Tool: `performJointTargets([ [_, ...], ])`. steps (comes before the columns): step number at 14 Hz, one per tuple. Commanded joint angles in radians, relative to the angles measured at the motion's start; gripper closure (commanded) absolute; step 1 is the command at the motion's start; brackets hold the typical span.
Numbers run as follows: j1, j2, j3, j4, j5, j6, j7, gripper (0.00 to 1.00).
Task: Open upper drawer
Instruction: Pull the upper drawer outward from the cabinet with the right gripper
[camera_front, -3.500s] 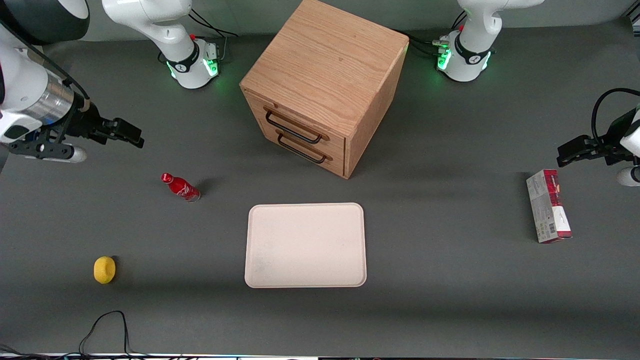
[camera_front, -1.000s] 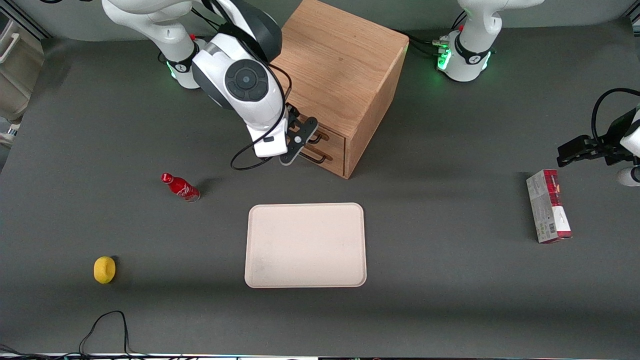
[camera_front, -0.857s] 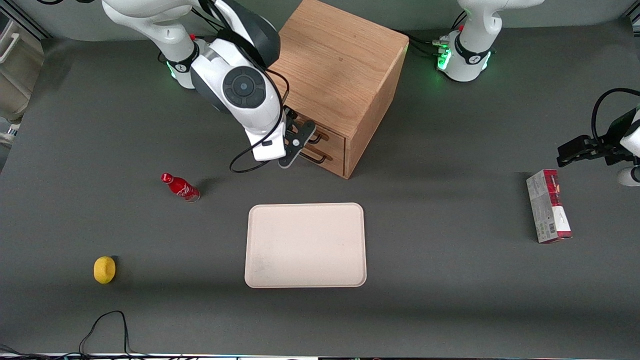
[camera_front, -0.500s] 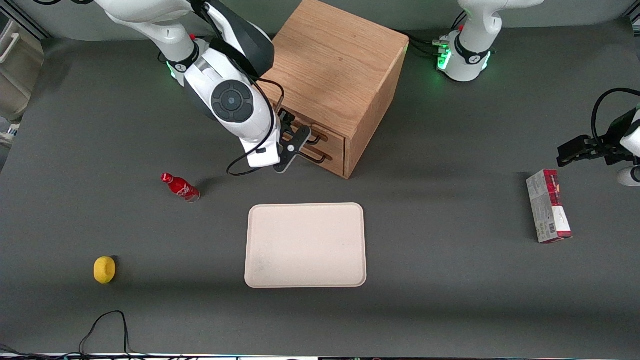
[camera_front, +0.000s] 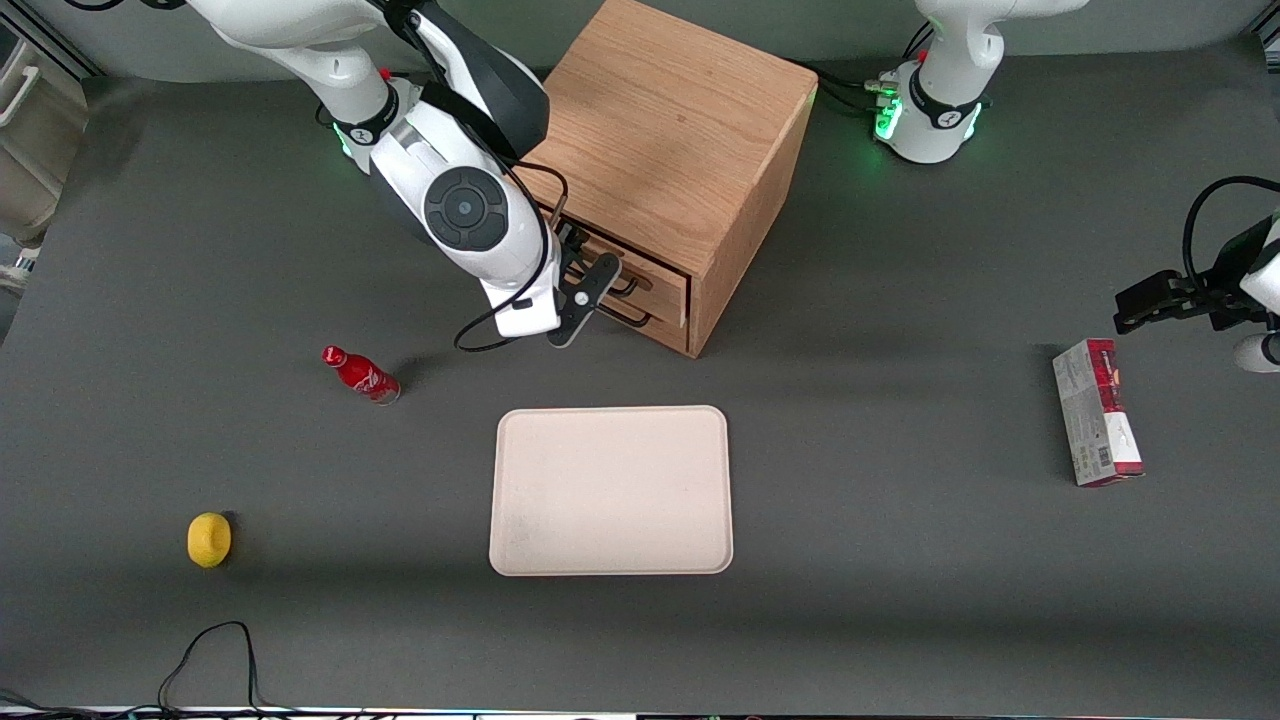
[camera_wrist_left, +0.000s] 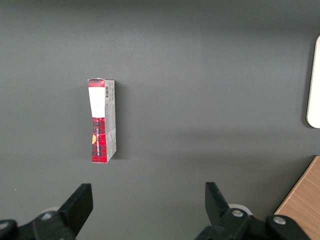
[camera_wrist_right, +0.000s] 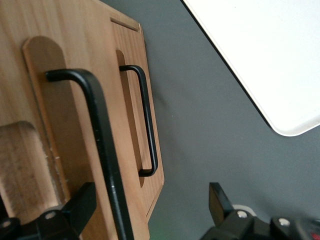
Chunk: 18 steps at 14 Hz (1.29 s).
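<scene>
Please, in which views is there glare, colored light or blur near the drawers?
Front view: green lights glow at both arm bases; soft shadows, no glare on the cabinet. Right wrist view: the upper drawer handle looks soft up close, the gripper straddling it, fingers apart. Left wrist view: even light.

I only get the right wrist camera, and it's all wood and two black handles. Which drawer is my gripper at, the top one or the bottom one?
Observer: The top one. From the front, your gripper is open at the handle of the upper drawer, just under the cabinet's top.
Operator: Is there other stuff on the table?
Observer: Yes. A small red bottle sits nearer the front camera than your gripper, well apart from it.
Operator: Anything else?
Observer: A red-and-white box lies toward the parked arm's end of the table.
</scene>
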<state>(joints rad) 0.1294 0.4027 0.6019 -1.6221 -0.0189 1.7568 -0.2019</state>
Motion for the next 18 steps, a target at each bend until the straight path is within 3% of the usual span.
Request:
performJointTargets([
  [1,-0.008,0.014,-0.011,0.002,0.01,0.016,-0.053,0.0],
  [10,-0.007,0.077,-0.128,0.129,0.0,0.02,-0.14,0.0],
  [14,-0.008,0.105,-0.143,0.186,-0.075,0.018,-0.143,0.0],
  [18,-0.008,0.159,-0.189,0.246,-0.076,0.02,-0.171,0.0],
])
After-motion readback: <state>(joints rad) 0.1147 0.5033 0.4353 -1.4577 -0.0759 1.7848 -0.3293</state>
